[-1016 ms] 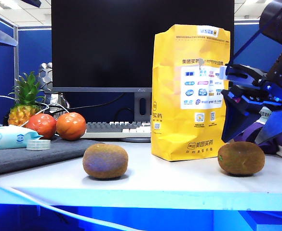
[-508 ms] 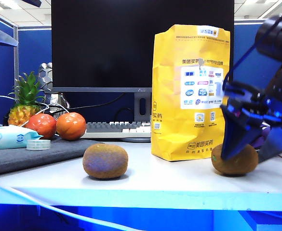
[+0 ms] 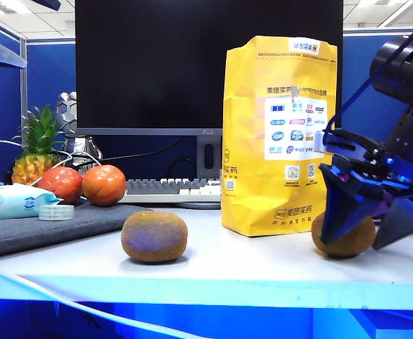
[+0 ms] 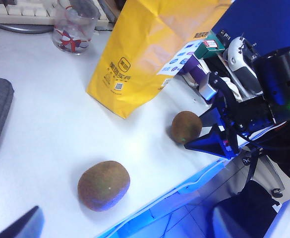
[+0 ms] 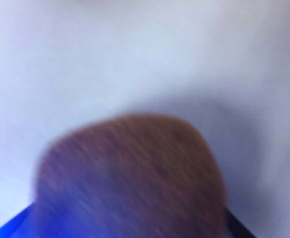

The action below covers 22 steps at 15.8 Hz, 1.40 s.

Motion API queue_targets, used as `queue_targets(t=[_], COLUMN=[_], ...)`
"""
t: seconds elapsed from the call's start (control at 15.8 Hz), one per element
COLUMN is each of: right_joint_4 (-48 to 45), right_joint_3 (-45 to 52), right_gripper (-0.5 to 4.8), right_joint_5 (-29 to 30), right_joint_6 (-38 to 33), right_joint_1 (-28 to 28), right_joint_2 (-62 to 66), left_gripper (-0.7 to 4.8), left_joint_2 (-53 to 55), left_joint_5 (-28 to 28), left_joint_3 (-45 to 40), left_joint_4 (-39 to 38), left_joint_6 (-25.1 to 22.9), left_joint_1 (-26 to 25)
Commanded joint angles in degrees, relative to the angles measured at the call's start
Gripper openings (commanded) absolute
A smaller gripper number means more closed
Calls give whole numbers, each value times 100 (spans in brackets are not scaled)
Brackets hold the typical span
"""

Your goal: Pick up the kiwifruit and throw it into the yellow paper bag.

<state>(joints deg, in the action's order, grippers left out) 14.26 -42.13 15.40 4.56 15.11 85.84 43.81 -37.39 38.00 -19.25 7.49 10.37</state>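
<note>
On the tabletop [image 3: 262, 261], at 4 o'clock from the yellow paper bag [image 3: 277, 134], you find the kiwifruit [image 3: 347, 240] resting between the spread fingers of the right claw [image 3: 370, 229]; one finger [image 3: 340, 205] crosses its front, no clamp visible. Your right wrist view shows the fruit [image 5: 130, 178] blurred and very close. Left claw: only a dark corner [image 4: 18, 225] shows, but it is open.

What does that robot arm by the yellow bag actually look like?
The right gripper has two dark blue, wedge-shaped fingers tapering to points, on a black blocky wrist with a round black housing and thin black cables. The left wrist view shows a small green light on it.
</note>
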Motion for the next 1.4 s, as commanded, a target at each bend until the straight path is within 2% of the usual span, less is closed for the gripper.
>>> queue_targets(t=[0.06, 0.63, 0.7, 0.83, 0.89, 0.95, 1.14, 1.21, 1.33, 1.4], right_joint_4=[-317, -861, -848, -828, -811, -813, -686, -520, -144, 17], right_joint_3=[-24, -24, -24, -24, -24, -28, -35, -35, -35, -35], right_gripper=[479, 479, 381, 375, 281, 165, 138, 106, 102, 97], right_joint_5=[409, 363, 365, 372, 378, 428, 841, 1174, 1700, 2033], right_joint_6=[13, 0, 0, -2, 0, -2, -61, -199, -334, -345], right_joint_1=[2, 2, 2, 2, 2, 2, 4, 9, 20, 22], right_joint_2=[-13, 111, 192, 291, 315, 313, 205, -9, -605, -1119], left_gripper=[479, 479, 479, 479, 479, 479, 479, 479, 479, 479], left_joint_2=[-2, -2, -2, -2, 0, 0, 0, 0, 0, 4], left_joint_5=[-42, -31, -4, 7, 7, 7, 7, 7, -114, -383], left_joint_3=[44, 44, 44, 44, 44, 44, 44, 44, 46, 44], left_joint_4=[46, 55, 52, 48, 50, 48, 50, 87, 345, 588], left_joint_6=[-17, -20, -20, -17, -17, -20, -22, -31, -164, -166], left_joint_1=[4, 4, 4, 4, 4, 4, 4, 4, 4, 4])
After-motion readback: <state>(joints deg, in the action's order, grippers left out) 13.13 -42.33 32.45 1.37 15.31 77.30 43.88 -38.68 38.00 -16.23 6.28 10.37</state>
